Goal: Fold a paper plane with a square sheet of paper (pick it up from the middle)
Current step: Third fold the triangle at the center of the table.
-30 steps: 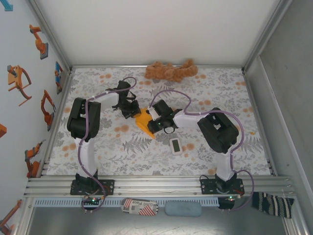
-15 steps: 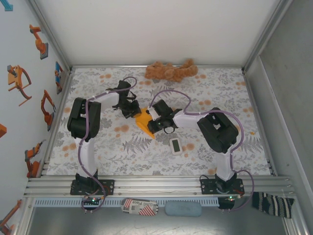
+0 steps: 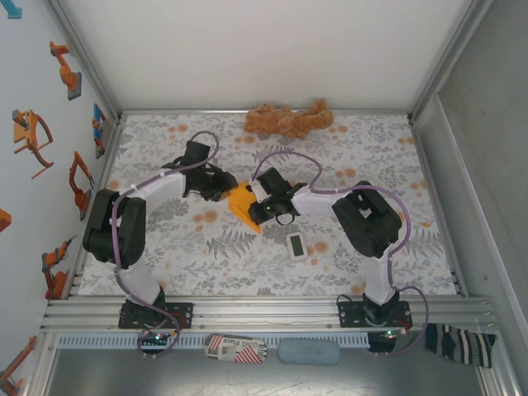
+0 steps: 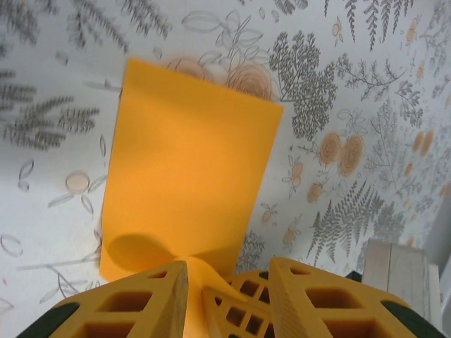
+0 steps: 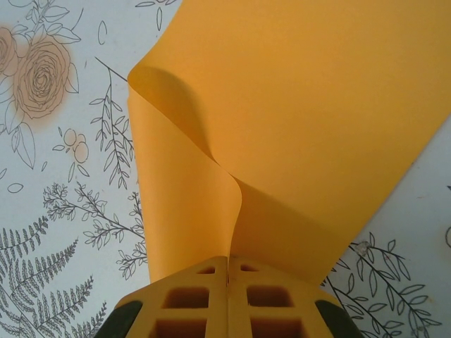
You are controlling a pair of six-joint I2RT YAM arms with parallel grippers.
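Flower-patterned cloth covers the one tabletop [image 3: 346,264], which stands between white walls [image 3: 247,49]. Two arms reach over it toward the middle: the left arm [image 3: 132,206] and the right arm [image 3: 363,219]. One brown plush toy [image 3: 289,120] lies at the far edge. One square sheet of paper [image 3: 241,203], orange, sits near the middle between both claws, partly curled. The right claw [image 5: 227,266] has its two fingers pressed together on one edge of the sheet, and the paper bends up from there. The left claw [image 4: 229,266] has its two fingers apart, and a curled edge of the sheet rises between them. One small white device [image 3: 297,246] lies near the sheet, closer to the arm bases.
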